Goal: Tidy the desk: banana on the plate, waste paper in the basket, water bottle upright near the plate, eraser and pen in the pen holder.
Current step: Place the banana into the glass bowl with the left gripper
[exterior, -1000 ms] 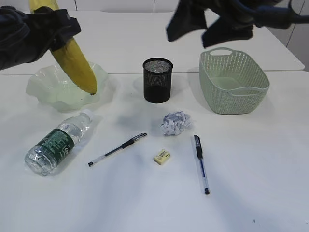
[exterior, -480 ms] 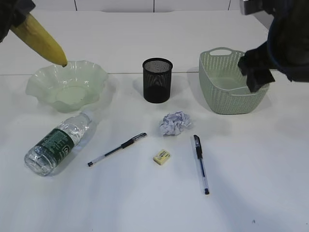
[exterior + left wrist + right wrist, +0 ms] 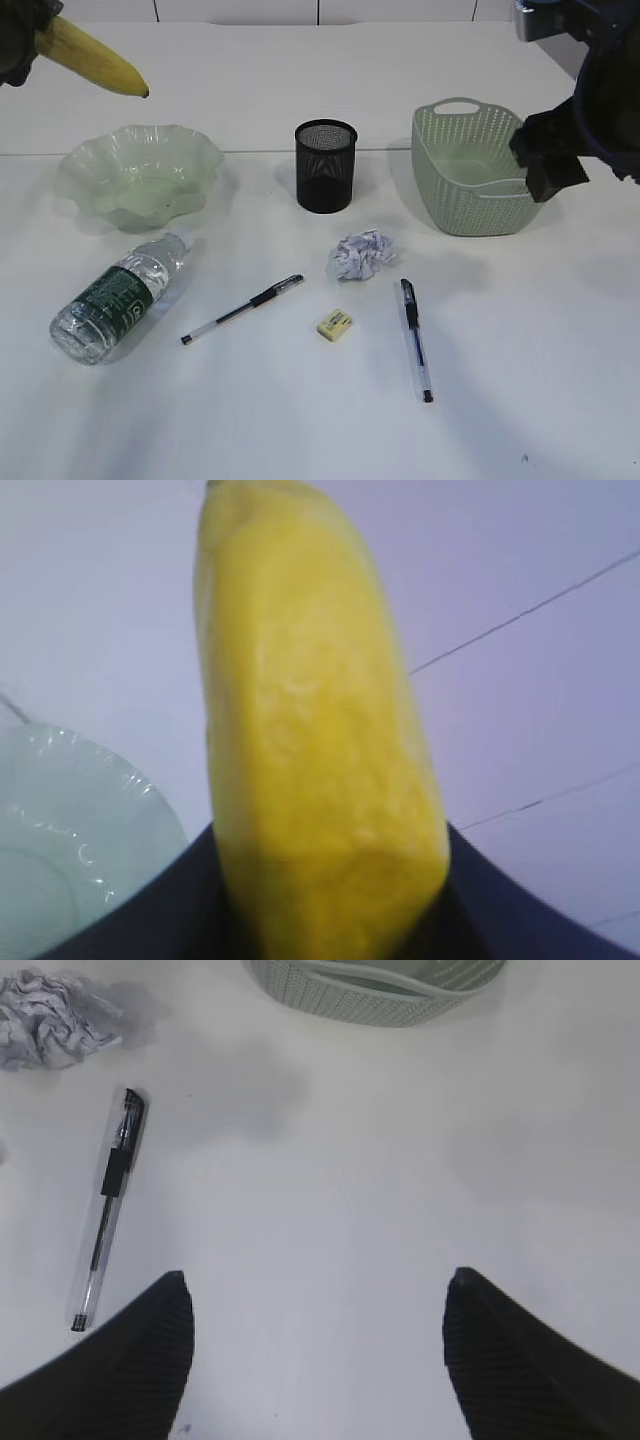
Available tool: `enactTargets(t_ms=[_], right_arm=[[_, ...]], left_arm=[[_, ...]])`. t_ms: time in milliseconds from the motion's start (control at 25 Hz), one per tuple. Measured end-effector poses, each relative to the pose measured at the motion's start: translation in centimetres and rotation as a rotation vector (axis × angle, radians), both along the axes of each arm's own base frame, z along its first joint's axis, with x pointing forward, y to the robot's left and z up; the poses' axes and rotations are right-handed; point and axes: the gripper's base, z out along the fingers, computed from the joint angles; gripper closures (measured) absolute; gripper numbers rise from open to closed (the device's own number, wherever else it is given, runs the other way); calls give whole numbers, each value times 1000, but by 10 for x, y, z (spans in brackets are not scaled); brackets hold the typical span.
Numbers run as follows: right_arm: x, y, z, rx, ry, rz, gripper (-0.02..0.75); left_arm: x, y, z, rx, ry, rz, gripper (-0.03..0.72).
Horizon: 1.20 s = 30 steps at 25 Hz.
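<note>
The yellow banana (image 3: pixel 95 62) hangs in the air at the far left, above and behind the green plate (image 3: pixel 200 152), with my left gripper (image 3: pixel 330 900) shut on its thick end. The plate holds nothing. My right gripper (image 3: pixel 548 165) hovers open and empty by the near right corner of the basket (image 3: pixel 470 175). The water bottle (image 3: pixel 120 297) lies on its side in front of the plate. On the desk (image 3: pixel 540 380) lie the waste paper (image 3: pixel 362 254), the eraser (image 3: pixel 335 324) and two pens (image 3: pixel 243 309) (image 3: pixel 416 338). The pen holder (image 3: pixel 326 166) stands upright.
In the right wrist view the right-hand pen (image 3: pixel 108 1210) lies left of the fingers, the paper ball (image 3: pixel 50 1020) is at the top left and the basket's wall (image 3: pixel 380 995) is at the top. A second white table stands behind.
My left gripper has carried the banana back and to the left, from over the plate. My right arm has come down to the right, beside the basket.
</note>
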Motion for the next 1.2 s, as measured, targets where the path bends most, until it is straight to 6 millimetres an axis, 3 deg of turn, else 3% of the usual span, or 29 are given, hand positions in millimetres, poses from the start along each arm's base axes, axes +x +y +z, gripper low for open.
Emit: enactTargets(t_ms=[200, 440, 800, 1200], right_arm=[[-13, -6, 13, 0, -6, -16, 162], [-20, -9, 20, -1, -5, -25, 162], [-22, -10, 19, -8, 13, -33, 163], [-22, -10, 19, -11, 18, -35, 163]], left_arm=[[40, 5, -24, -126, 53, 23, 386], [67, 0, -58, -209, 116, 28, 386], [94, 12, -109, -378, 152, 68, 386], [104, 14, -134, -334, 177, 26, 386]])
